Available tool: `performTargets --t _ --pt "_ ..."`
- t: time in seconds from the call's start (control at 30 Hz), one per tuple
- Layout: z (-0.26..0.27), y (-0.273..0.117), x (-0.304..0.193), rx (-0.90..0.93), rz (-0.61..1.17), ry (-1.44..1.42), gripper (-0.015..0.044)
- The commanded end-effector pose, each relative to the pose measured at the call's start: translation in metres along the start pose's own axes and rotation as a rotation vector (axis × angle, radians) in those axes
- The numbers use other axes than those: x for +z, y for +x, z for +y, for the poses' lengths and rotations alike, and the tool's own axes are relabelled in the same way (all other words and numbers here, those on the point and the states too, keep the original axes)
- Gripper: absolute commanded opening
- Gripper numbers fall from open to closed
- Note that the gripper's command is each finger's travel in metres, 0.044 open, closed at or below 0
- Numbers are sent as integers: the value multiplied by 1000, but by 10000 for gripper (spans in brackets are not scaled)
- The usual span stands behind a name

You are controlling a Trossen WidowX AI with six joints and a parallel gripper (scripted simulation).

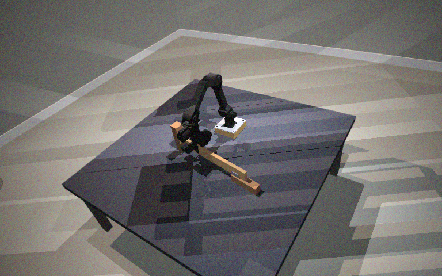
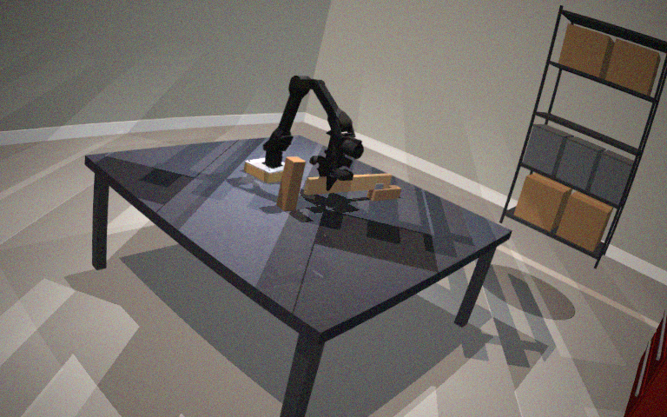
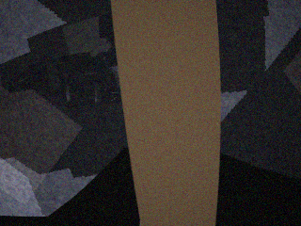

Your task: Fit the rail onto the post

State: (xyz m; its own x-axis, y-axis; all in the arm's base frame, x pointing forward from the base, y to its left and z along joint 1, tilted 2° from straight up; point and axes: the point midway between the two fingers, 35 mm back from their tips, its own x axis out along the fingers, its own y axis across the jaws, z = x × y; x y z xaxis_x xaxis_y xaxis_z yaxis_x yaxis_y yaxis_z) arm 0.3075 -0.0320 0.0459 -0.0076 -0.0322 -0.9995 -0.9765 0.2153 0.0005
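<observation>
The fingers (image 1: pixel 192 149) (image 2: pixel 331 182) grip the bed rail (image 1: pixel 224 161) (image 2: pixel 361 182) (image 3: pixel 169 113); pushing toward the wooden post (image 1: pixel 176 131) (image 2: pixel 291 184) while misaligned could jam the pegs or drag the far end from its bracket.

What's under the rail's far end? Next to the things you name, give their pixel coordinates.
Under the rail (image 1: pixel 224 161) (image 2: pixel 364 183) (image 3: pixel 169 113) sits the low footboard block (image 1: pixel 253 188) (image 2: pixel 386 194). The rail hides part of the bracket, so how it seats inside can't be seen.

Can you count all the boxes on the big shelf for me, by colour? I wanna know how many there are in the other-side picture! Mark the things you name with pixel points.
On the black shelf rack (image 2: pixel 550 62):
Brown boxes (image 2: pixel 584 50) (image 2: pixel 631 66) (image 2: pixel 542 200) (image 2: pixel 584 220): 4
Grey boxes (image 2: pixel 544 148) (image 2: pixel 579 159) (image 2: pixel 610 175): 3
Total: 7
</observation>
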Motion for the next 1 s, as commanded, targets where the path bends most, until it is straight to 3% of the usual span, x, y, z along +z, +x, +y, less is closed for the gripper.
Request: performTargets --t 0.0,0.97 --pt "1 -2 1 -2 -4 4 0" --pt "2 -2 1 -2 -4 4 0"
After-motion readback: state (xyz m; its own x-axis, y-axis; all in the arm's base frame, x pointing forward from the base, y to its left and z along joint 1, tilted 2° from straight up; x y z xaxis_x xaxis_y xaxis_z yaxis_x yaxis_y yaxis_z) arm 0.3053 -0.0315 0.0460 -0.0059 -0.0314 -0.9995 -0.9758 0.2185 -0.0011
